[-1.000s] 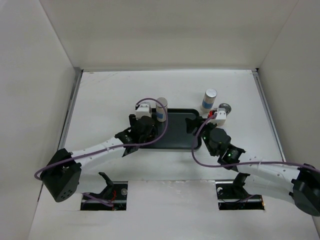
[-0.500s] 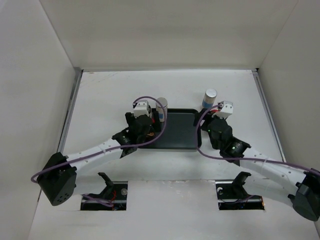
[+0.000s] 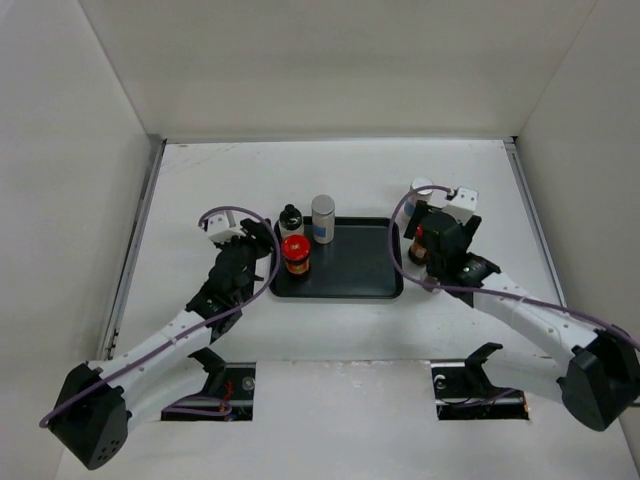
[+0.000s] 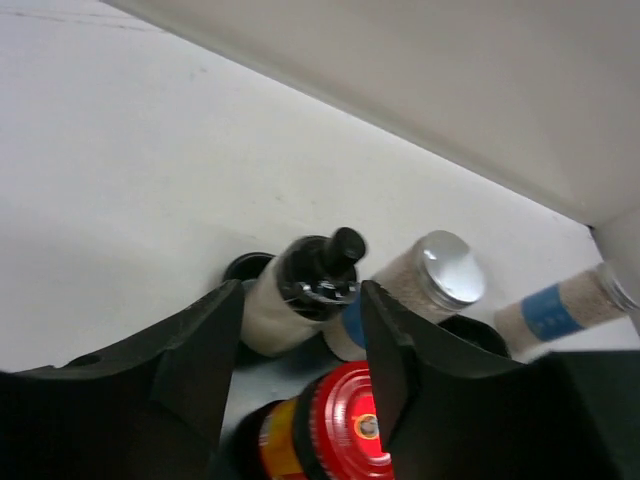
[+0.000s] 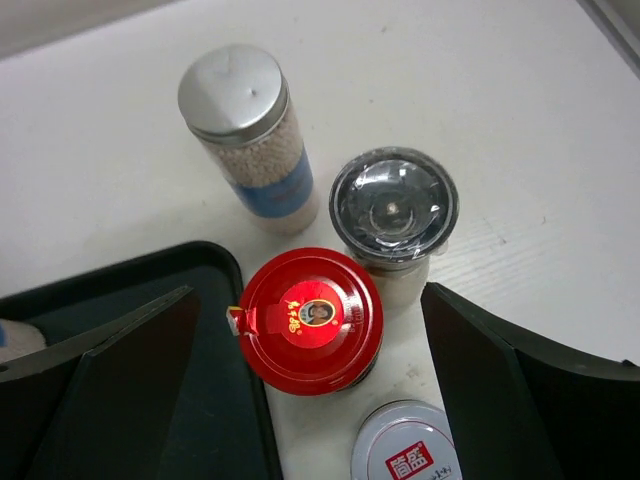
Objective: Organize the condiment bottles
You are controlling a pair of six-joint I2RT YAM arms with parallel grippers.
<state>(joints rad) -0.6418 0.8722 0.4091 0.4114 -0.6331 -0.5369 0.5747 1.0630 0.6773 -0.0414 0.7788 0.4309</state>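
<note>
A black tray (image 3: 350, 268) holds a black-capped bottle (image 3: 290, 217), a silver-lidded shaker (image 3: 322, 217) and a red-lidded jar (image 3: 295, 255) along its left end. My left gripper (image 3: 258, 243) is open and empty, just left of the tray; the jar (image 4: 345, 425) and the black-capped bottle (image 4: 300, 290) show between its fingers. My right gripper (image 5: 312, 345) is open wide above a second red-lidded jar (image 5: 310, 320) standing on the table right of the tray. Beside that jar stand a silver-lidded shaker (image 5: 248, 130), a dark clear-lidded bottle (image 5: 393, 212) and a white-lidded bottle (image 5: 405, 455).
White walls close in the table on the left, back and right. The tray's right edge (image 5: 215, 270) lies close to the second jar. Two cut-outs (image 3: 210, 388) sit at the near edge by the arm bases.
My left arm pulled back left off the tray, uncovering the red-lidded jar and black-capped bottle there. My right arm swung back and right, over the bottles beside the tray.
</note>
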